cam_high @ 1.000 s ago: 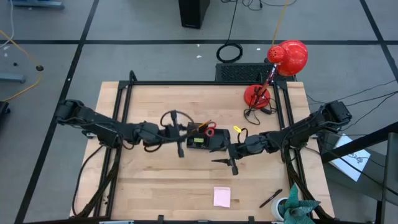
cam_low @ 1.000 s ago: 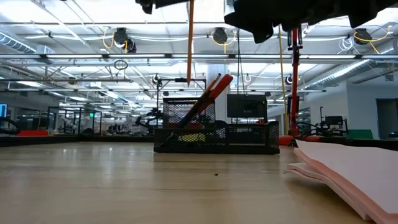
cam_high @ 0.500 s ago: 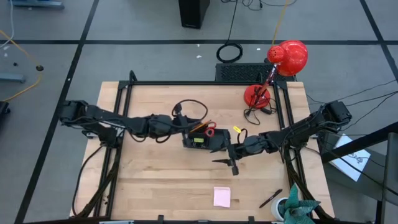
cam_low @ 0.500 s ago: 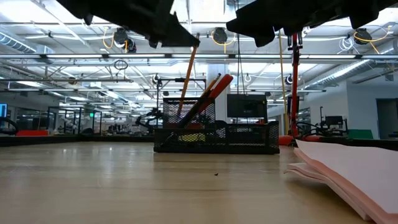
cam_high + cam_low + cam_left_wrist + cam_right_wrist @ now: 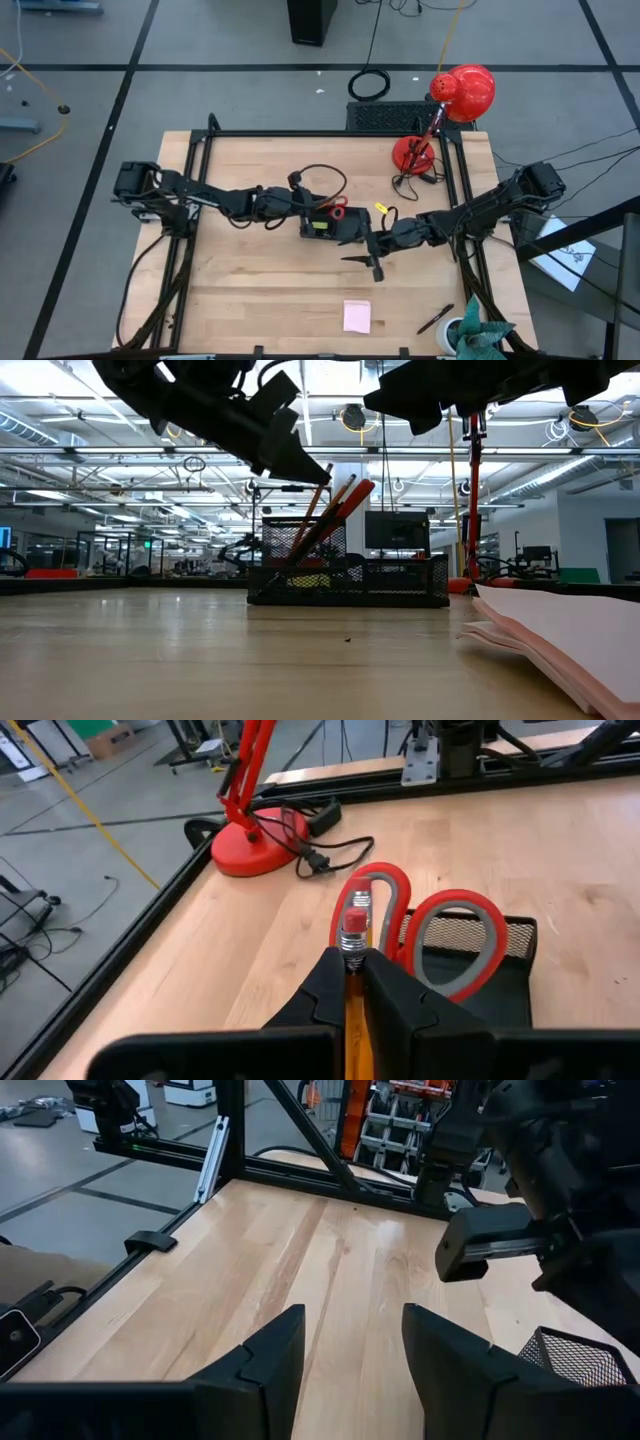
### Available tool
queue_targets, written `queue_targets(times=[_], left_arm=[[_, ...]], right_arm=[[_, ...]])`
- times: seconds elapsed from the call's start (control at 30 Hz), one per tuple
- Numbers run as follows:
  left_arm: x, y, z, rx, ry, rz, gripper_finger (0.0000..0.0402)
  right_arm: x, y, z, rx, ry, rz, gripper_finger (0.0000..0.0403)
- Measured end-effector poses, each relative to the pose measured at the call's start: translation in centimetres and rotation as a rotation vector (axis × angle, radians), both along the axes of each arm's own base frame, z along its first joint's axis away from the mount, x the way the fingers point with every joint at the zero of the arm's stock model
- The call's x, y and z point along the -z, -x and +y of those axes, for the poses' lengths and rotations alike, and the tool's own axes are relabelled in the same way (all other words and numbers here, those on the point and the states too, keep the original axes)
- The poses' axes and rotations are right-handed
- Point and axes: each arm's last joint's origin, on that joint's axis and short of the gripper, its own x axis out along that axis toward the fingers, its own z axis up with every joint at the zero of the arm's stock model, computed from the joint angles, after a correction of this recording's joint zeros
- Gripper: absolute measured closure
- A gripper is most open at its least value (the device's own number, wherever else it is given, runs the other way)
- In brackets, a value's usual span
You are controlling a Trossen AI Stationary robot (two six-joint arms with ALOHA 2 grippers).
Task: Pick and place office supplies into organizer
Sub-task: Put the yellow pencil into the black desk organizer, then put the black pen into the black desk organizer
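Landmark: the black mesh organizer (image 5: 333,226) stood near the middle of the table (image 5: 250,300); every place below was reckoned from it.

Left gripper (image 5: 352,982): it hung over the organizer's tall compartment, on the side away from the right arm. Its fingers were nearly closed, pinching a yellow pencil (image 5: 353,935) just below the eraser.

Pencil position: in the low view the pencil (image 5: 309,515) slanted down into the tall compartment, beside the red-handled scissors (image 5: 345,500) already standing there. Whether its tip had reached the floor of the compartment could not be told.

Right gripper (image 5: 350,1355): it waited near the organizer's opposite end, toward the front edge of the table, fingers spread apart and holding nothing.

Supplies not yet stowed: a pink sticky-note pad (image 5: 357,316) lay well in front of the organizer and a dark pen (image 5: 435,319) beyond it toward the right front corner.

Hazard 1: if released while so steeply tilted, the pencil would probably fall against the scissors' handles; that could lever it over the rim.

Hazard 2: the gripper sat close to the scissors' loops (image 5: 440,935); a sideways withdrawal might snag them and drag or tip the light organizer.

Hazard 3: the red desk lamp (image 5: 440,120) stood well behind the organizer, and its cord (image 5: 320,855) trailed toward it; a wide swing of the arm might catch it.
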Motion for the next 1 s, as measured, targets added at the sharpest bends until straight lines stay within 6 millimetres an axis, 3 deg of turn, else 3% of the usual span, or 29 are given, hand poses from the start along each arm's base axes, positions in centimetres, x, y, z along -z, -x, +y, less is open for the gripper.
queue_targets(times=[0.5, 0.87, 1.0], left_arm=[[0.4, -0.2, 0.0, 0.046, 0.0, 0.017, 0.0369], [0.2, -0.3, -0.5, 0.064, -0.011, -0.011, 0.0254], [-1.4, 0.1, -1.1, 0.085, -0.036, -0.062, 0.0218]], right_arm=[[0.0, 0.0, 0.0, 0.002, -0.002, 0.0, 0.0243], [0.0, 0.0, 0.0, 0.002, -0.002, 0.0, 0.0243], [0.0, 0.0, 0.0, 0.002, -0.002, 0.0, 0.0243]])
